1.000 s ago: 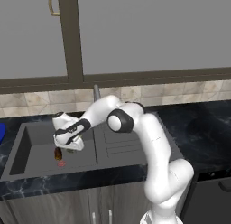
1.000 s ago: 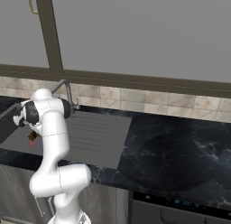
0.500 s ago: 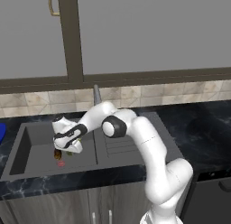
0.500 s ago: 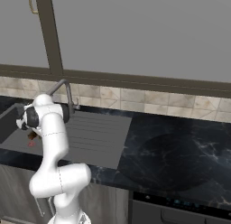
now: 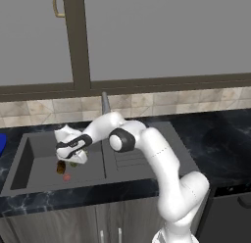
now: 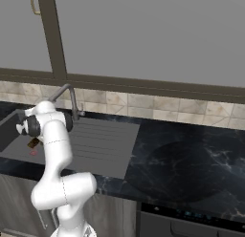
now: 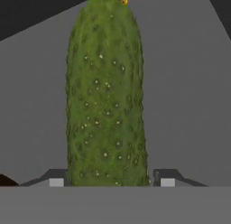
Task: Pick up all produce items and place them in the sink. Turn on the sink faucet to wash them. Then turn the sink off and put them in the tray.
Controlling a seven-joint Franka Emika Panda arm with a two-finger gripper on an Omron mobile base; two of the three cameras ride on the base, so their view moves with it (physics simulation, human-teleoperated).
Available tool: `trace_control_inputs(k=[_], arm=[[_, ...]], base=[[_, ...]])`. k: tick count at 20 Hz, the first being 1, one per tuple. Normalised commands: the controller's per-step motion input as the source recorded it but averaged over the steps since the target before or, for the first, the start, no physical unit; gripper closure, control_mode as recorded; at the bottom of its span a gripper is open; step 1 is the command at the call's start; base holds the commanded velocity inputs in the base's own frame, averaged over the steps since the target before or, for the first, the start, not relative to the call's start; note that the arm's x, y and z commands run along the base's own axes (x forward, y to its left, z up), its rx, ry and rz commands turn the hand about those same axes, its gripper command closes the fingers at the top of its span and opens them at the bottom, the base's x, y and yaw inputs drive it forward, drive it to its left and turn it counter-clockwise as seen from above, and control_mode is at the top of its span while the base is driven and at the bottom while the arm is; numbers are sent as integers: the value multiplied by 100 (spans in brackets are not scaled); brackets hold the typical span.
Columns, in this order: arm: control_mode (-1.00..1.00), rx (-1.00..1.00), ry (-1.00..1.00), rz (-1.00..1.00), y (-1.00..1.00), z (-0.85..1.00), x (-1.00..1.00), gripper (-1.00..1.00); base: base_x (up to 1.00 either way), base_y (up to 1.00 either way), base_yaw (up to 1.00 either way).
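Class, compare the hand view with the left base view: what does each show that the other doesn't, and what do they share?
Hand view alone: the cucumber's bumpy skin and yellow tip, with a finger tip at each side of it. Left base view alone: the brown-orange oblong, the faucet and the blue tray's edge. Both share the grey sink.

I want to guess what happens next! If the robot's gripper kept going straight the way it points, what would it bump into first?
The gripper would probably meet the green cucumber first: it lies right between the fingertips, on the sink floor.
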Motion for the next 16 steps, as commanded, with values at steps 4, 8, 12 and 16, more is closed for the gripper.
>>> trace_control_inputs(k=[4, 8, 12, 16], arm=[[-100, 0, 0, 0, -27, 16, -9, -100], [-100, 0, -3, 0, -28, 47, -22, -100], [-100, 6, -18, 0, -30, 90, -81, -100], [-100, 8, -19, 2, -12, 100, -100, -100]], base=[[0, 0, 0], [0, 0, 0], [0, 0, 0], [0, 0, 0]])
